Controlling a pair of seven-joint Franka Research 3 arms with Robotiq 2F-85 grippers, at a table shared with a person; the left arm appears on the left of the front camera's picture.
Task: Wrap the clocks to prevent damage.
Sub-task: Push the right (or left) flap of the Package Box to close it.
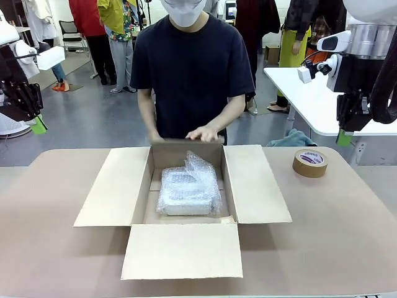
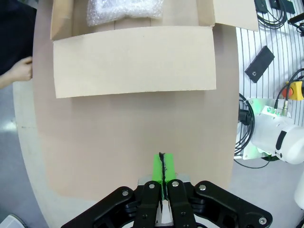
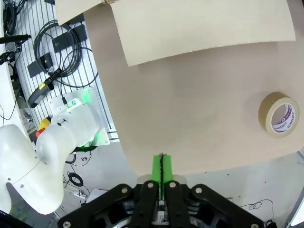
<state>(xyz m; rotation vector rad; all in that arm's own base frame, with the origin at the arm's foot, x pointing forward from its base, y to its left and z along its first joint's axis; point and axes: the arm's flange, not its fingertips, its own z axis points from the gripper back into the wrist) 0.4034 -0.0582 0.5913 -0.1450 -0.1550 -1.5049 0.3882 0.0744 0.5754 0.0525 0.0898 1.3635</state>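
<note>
The clocks [image 1: 189, 189] lie as one whitish bundle in clear bubble wrap on the floor of an open cardboard box [image 1: 118, 186] at mid-table; a corner of the bundle [image 2: 124, 8] also shows in the left wrist view. A person's hands [image 1: 203, 133] rest on the box's far flap. My left gripper [image 1: 38, 125] hangs shut high off the table's left edge, its green pads [image 2: 163, 170] pressed together with nothing between them. My right gripper [image 1: 344, 138] hangs shut above the right edge, its pads [image 3: 162, 168] likewise together and empty.
A brown tape roll [image 1: 310, 162] lies on the table right of the box, also the tape roll [image 3: 280, 114] in the right wrist view. All box flaps [image 2: 135, 59] are folded outward. The tan table [image 1: 329, 248] has bare room around the box. Cables lie on the floor off the table's sides.
</note>
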